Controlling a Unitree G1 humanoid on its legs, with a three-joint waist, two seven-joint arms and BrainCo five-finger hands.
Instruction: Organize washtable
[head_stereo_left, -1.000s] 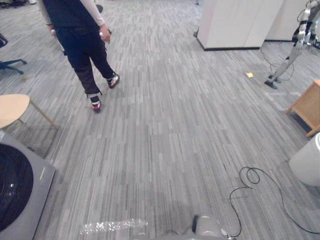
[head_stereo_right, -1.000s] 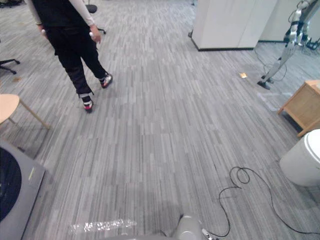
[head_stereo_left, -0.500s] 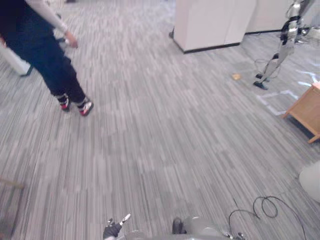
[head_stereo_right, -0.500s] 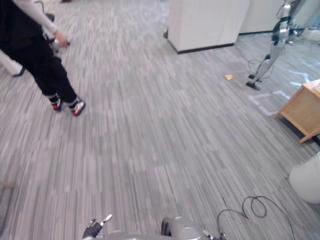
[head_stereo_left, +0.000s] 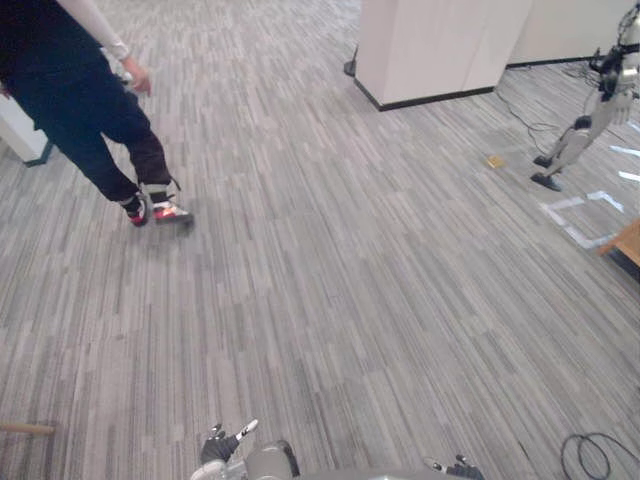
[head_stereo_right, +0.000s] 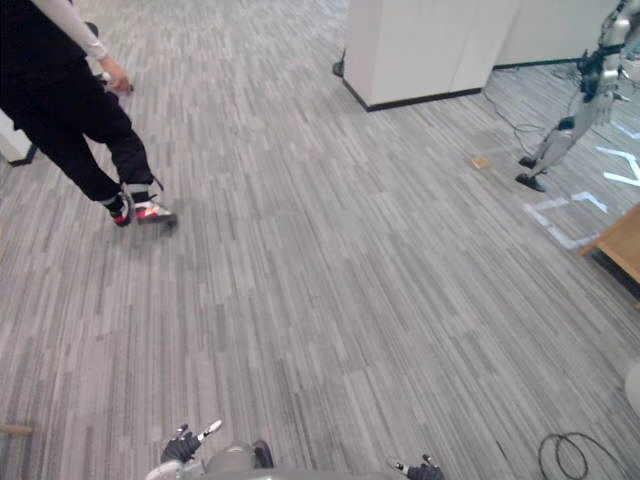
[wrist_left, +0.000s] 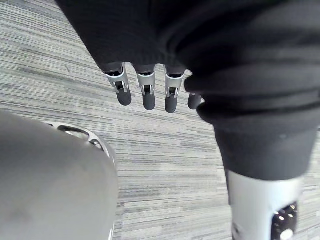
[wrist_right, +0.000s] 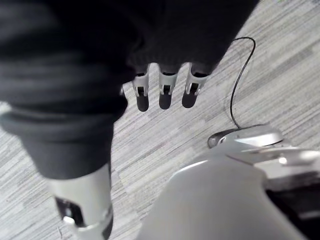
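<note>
Now the left hand and the right hand hang over the grey striped carpet floor, fingers straight and holding nothing, likely because nothing here needs grabbing. The washtable is probably somewhere else.

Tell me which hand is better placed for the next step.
Neither has an edge: the left hand and the right hand both hang open and empty over the carpet, with a person ahead on the left.
</note>
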